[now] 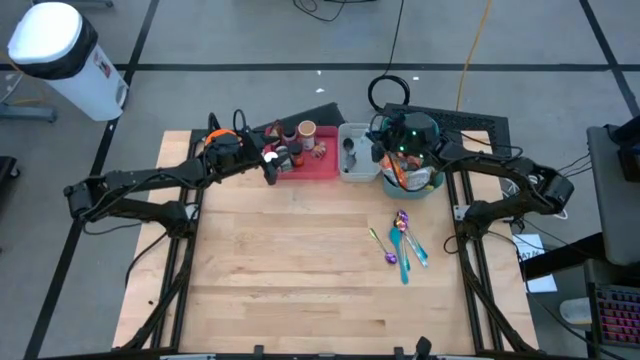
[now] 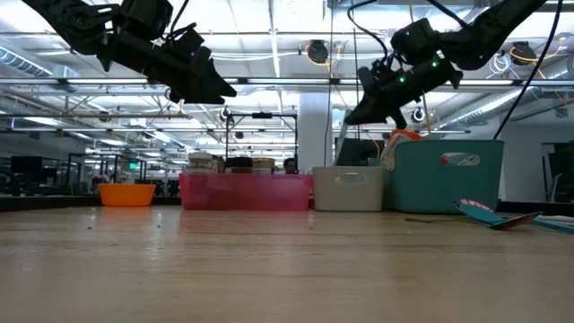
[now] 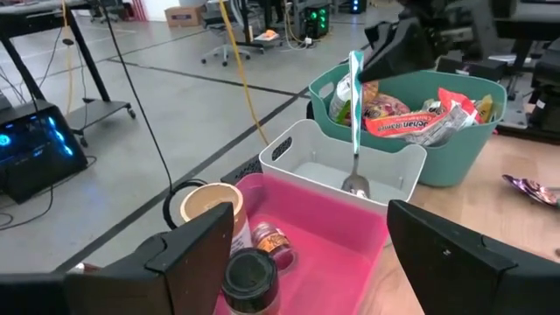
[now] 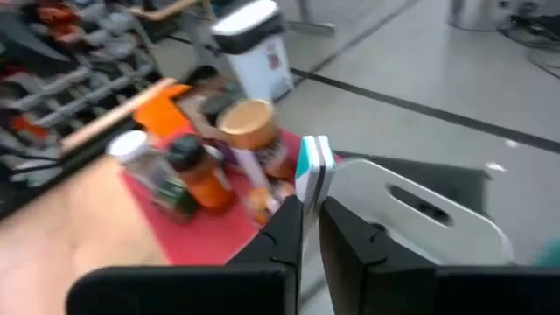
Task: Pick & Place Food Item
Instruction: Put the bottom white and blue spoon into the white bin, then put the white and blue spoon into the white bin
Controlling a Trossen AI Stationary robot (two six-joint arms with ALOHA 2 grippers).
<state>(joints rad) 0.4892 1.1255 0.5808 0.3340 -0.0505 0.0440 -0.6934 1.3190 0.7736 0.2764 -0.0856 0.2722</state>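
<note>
Right gripper [image 4: 311,219] clamped on teal-handled spoon [image 3: 354,105], over grey bin [image 3: 302,153]

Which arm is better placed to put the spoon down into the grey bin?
The right. Its pincer is shut on the teal-handled spoon, which hangs into the grey bin. The left pincer is open over the pink bin, holding nothing.

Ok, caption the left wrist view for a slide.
Right gripper holds a teal-handled spoon upright over the white bin, between the pink tray and the teal snack basket.
</note>
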